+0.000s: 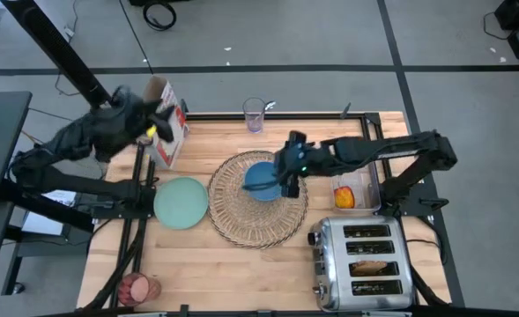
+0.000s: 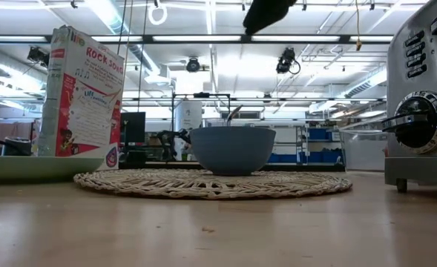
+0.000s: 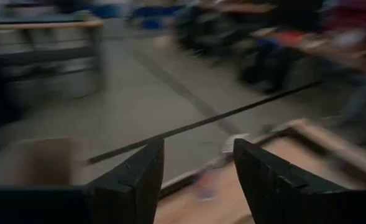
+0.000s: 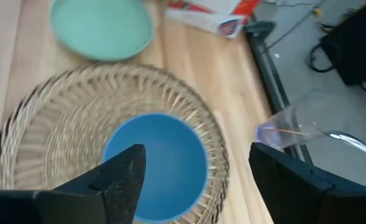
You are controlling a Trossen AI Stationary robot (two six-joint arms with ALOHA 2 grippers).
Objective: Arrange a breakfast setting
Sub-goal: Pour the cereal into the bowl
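A small blue bowl (image 1: 262,180) (image 4: 158,165) stands on the round woven placemat (image 1: 257,201) at mid-table. My right gripper (image 1: 285,172) (image 4: 198,180) hangs open right above the bowl, clear of it. To the mat's left, a mint-green plate (image 1: 181,202) lies on the table. A glass (image 1: 255,114) (image 4: 288,134) with a little pink drink stands at the far edge. The red-yellow apple (image 1: 345,195) lies in a tray right of the mat. My left gripper (image 1: 149,119) (image 3: 198,180) is raised at the far left by the cereal box, open, with nothing between its fingers.
An upright cereal box (image 1: 169,132) (image 2: 81,93) stands at the far left of the table. A chrome toaster (image 1: 365,264) holding a toast slice (image 1: 374,266) fills the near right corner. Something round and pink (image 1: 137,286) sits at the near left corner.
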